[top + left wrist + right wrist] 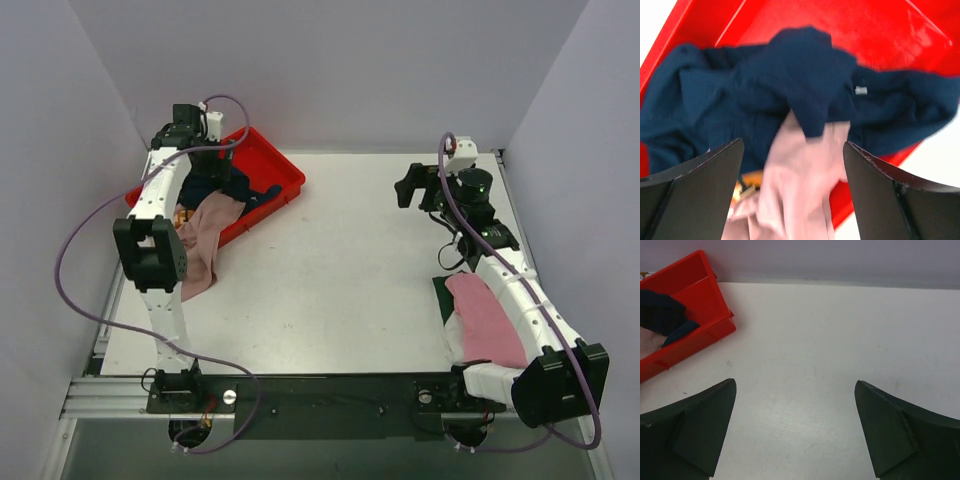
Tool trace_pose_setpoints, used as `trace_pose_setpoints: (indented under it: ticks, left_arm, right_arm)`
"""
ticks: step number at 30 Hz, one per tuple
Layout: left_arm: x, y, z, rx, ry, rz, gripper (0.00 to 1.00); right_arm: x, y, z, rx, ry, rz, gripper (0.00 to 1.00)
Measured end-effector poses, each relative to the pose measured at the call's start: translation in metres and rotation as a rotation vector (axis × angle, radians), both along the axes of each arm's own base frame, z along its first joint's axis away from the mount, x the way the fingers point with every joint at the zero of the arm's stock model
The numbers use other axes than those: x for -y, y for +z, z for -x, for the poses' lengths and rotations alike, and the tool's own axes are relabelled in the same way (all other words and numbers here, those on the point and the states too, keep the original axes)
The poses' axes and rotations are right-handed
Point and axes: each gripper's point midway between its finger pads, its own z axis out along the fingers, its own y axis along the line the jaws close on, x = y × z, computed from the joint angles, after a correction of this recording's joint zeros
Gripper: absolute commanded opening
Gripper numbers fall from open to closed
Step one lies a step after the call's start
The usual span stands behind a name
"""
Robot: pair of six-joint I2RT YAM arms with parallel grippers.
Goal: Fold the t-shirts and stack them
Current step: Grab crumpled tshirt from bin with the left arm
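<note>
A dark navy t-shirt (235, 188) lies crumpled in the red tray (275, 165). A dusty beige-pink t-shirt (205, 240) hangs out over the tray's near edge onto the table. My left gripper (208, 170) hovers over the tray, open. In the left wrist view it (792, 145) stands just above the beige-pink shirt (800, 170), with the navy shirt (740, 85) beyond; nothing is held. A bright pink t-shirt (487, 320) lies folded at the right, under my right arm. My right gripper (405, 187) (795, 383) is open and empty above bare table.
The red tray (865, 30) sits at the back left and also shows in the right wrist view (695, 290). A small orange item (752, 180) lies beside the beige-pink shirt. A dark green sheet (440, 292) pokes out under the pink shirt. Grey walls enclose the table.
</note>
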Motion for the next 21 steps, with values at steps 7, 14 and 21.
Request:
trace_pose_setpoints:
  ticks: [7, 14, 21]
  left_arm:
    - [0.02, -0.036, -0.055, -0.021, -0.031, 0.076, 0.9]
    - [0.027, -0.054, -0.055, -0.071, -0.006, 0.101, 0.0]
    - [0.026, -0.053, -0.055, -0.081, -0.006, 0.096, 0.0]
  right_arm:
    - [-0.017, -0.054, 0.001, -0.169, 0.038, 0.039, 1.0]
    - [-0.033, -0.09, 0.005, -0.283, 0.071, 0.092, 1.0]
    - [-0.039, -0.066, -0.016, -0.236, 0.066, 0.108, 1.0]
